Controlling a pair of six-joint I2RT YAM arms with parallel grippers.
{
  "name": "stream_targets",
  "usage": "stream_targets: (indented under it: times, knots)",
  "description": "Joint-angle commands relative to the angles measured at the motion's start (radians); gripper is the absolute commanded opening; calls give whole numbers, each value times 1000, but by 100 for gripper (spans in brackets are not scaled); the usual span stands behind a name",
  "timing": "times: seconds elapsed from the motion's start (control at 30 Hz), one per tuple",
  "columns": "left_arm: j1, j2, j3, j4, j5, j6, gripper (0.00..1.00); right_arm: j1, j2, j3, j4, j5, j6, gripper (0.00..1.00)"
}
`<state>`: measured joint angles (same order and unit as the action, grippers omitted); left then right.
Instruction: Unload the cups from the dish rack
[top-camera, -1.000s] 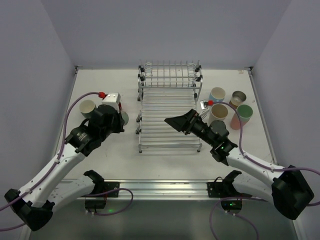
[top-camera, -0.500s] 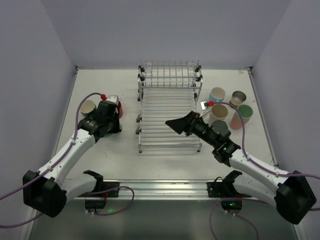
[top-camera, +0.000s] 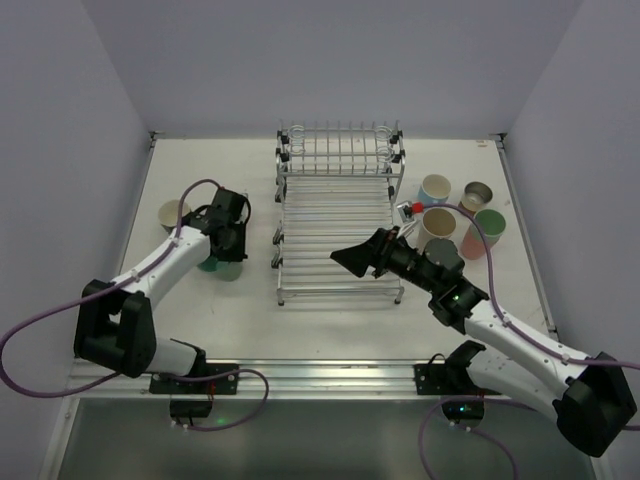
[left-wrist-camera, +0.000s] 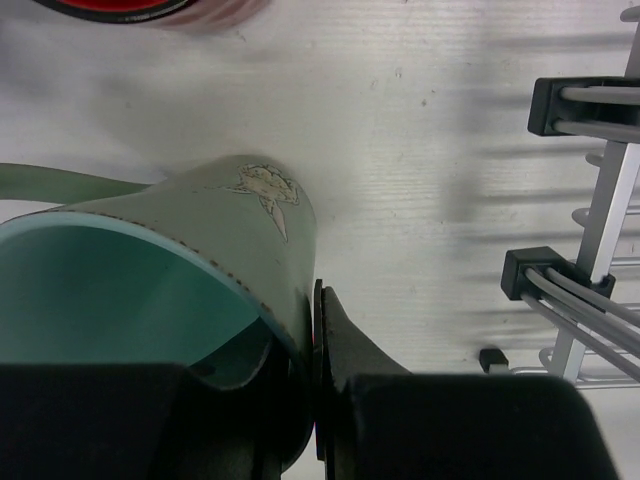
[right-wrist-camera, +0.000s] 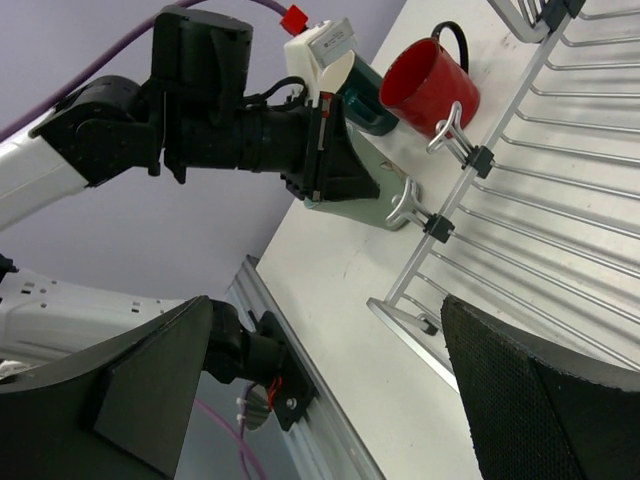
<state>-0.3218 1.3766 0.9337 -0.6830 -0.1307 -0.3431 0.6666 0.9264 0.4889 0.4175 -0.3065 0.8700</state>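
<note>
While the two arms work over the white table (top-camera: 330, 320), a pale beige cup (top-camera: 175, 212) stands alone at the far left, upright, mouth up. Just right of it the left gripper (left-wrist-camera: 305, 340) is clamped on the sage green cup (left-wrist-camera: 200, 210). One finger is inside the rim and the other outside, with the cup wall pinched between them. That cup is tilted and low, just beside the left rail of the dish rack (top-camera: 335, 200); I cannot tell whether it touches the table. Close behind it a red mug (right-wrist-camera: 428, 85) stands on the table with a dark teal cup (right-wrist-camera: 368, 100) next to it, both near the rack's left side.

From above, the rack, in the middle of the table, shows bare wires on both the pronged upper shelf and the slatted lower tray. Over the near right part of that tray hangs the right gripper (top-camera: 348, 258), its jaws spread wide with nothing between them.

Right of the rack four cups are grouped: light blue (top-camera: 435, 188), tan-brown (top-camera: 478, 193), cream (top-camera: 438, 222), and one mint green (top-camera: 489, 222) inside and pink (top-camera: 470, 243) outside.
</note>
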Motion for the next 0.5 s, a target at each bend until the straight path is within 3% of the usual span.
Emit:
stream_targets:
  times: [0.0,0.07,0.1,0.2,0.47]
  knots:
    - [13,47,63,-15,-4,70,0,-1,-49,40,-54,-13,-63,99]
    - [13,64,82,-26,-10,75,0,-1,-64,46,-88,-2,-78,99]
    - [13,64,86,-27,-12,75,20,-2,-78,48,-95,9,-84,99]
    - [13,41,100,-35,-26,73,50,-1,-89,59,-118,18,-95,99]
    - [13,-20,122,-35,-4,76,68,-1,-110,111,-195,15,-112,99]
